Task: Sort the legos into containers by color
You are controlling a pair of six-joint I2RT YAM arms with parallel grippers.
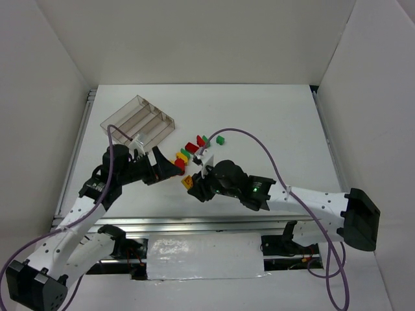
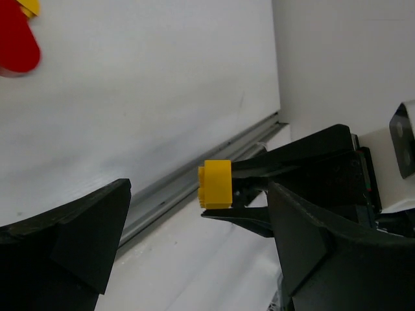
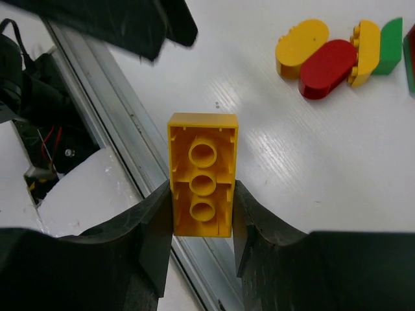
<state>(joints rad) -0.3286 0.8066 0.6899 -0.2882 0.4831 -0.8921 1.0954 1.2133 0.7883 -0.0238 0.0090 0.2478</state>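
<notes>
My right gripper (image 3: 202, 197) is shut on a yellow brick (image 3: 202, 175), its hollow underside facing the wrist camera, held well above the table. In the top view this gripper (image 1: 192, 184) holds the brick (image 1: 187, 182) right of my left gripper (image 1: 173, 170). My left gripper (image 2: 194, 259) is open and empty, with the yellow brick (image 2: 216, 184) just ahead of its jaws. The loose legos (image 1: 189, 153), red, yellow and green, lie in a cluster beyond both grippers. The clear three-compartment tray (image 1: 139, 121) stands at the back left; its compartments look empty.
A single green brick (image 1: 220, 138) lies right of the cluster. A metal rail (image 3: 123, 123) runs along the table's near edge, with wiring below it. White walls enclose the table on three sides.
</notes>
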